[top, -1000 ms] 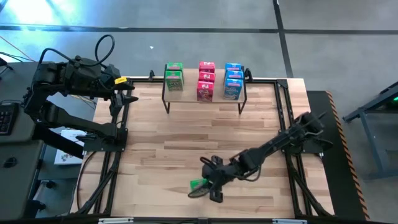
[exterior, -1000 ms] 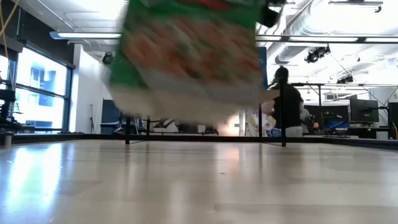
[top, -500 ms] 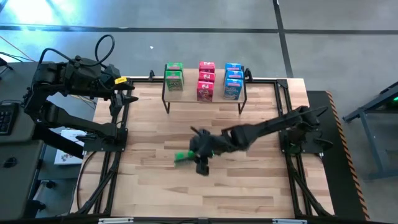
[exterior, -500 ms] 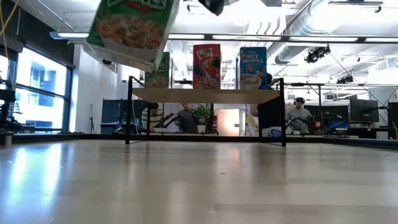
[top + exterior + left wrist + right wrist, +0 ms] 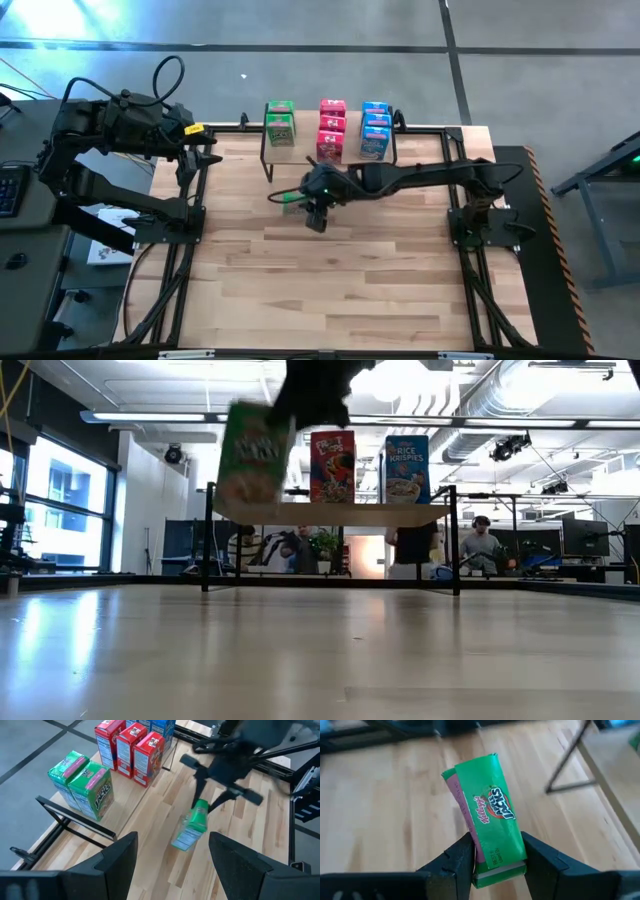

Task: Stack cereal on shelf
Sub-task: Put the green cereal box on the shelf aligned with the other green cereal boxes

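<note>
Right gripper (image 5: 302, 198) holds green cereal box (image 5: 289, 198) nearly upright, slightly tilted.

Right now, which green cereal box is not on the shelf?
The green box clamped in the right claw, carried in the air before the shelf. The other two green boxes stand on the shelf.

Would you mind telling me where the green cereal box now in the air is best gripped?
Across its two broad faces at one short end, as the right hand does now: the green cereal box is flat and narrow, and its free end stays clear to set on the shelf.
</note>
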`<action>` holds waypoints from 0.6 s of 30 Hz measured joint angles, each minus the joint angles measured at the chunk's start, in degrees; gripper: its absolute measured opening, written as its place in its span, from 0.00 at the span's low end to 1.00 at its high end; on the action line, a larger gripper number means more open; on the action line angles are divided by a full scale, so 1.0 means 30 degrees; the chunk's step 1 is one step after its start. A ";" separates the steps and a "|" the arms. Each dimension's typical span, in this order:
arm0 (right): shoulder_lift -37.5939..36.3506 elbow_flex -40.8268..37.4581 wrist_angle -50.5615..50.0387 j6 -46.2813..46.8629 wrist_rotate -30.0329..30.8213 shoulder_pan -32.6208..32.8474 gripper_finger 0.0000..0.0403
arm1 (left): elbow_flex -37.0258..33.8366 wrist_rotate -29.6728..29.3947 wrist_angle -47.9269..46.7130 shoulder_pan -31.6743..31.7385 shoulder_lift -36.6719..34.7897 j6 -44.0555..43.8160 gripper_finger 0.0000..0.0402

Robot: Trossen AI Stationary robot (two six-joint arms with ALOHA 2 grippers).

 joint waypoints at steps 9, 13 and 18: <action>0.1130 -0.0026 -0.0692 -0.0070 0.0059 -0.0924 0.34 | 0.0000 -0.0001 0.0000 -0.0003 -0.0005 0.0000 0.59; 0.1648 -0.0026 -0.0695 -0.0055 -0.0059 -0.1064 0.34 | 0.0000 -0.0007 0.0011 0.0001 -0.0007 -0.0007 0.59; 0.2267 -0.0033 -0.0598 0.0005 -0.0117 -0.1073 0.34 | 0.0000 -0.0003 0.0004 -0.0005 -0.0007 0.0000 0.59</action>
